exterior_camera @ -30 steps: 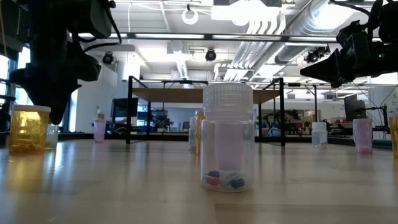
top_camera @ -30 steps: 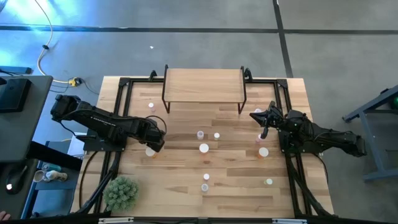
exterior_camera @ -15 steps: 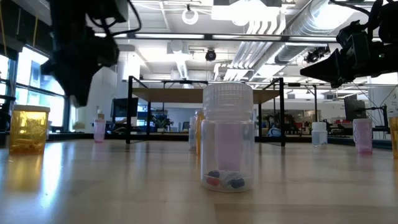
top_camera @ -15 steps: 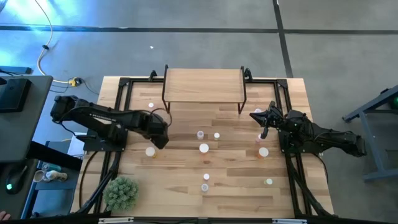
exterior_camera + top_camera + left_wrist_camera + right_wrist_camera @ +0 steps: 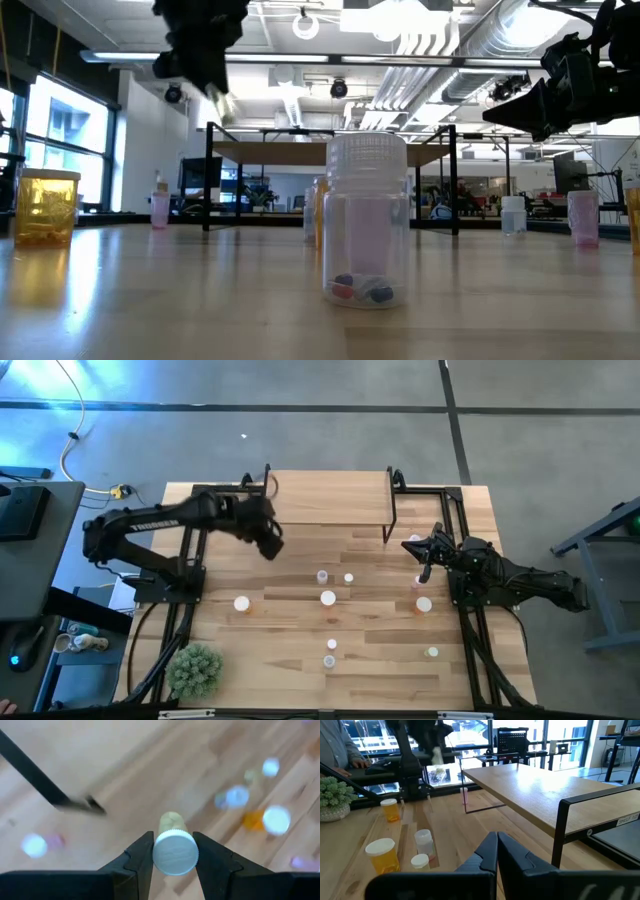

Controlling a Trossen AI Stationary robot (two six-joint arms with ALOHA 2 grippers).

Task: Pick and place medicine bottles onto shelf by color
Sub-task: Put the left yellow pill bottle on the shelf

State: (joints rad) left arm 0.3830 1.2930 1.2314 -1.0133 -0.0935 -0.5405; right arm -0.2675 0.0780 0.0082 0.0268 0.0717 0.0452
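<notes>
Bottle (image 5: 174,851) pinched in left gripper (image 5: 172,851) near shelf (image 5: 330,495); right gripper (image 5: 496,851) pressed together.

Look past the butcher-block table (image 5: 370,610) and you see a grey concrete floor (image 5: 300,440) around it, crossed by dark seam lines. On the floor off the table's far left corner lies a pale cable with a yellow plug (image 5: 118,490). Beside the table's left edge stands a dark desk (image 5: 30,520). Beyond the table's far edge, tall windows (image 5: 60,150) let in daylight, and above it white ducts (image 5: 440,50) and strip lights run along an open ceiling. A person's sleeve (image 5: 335,750) shows near the windows.
</notes>
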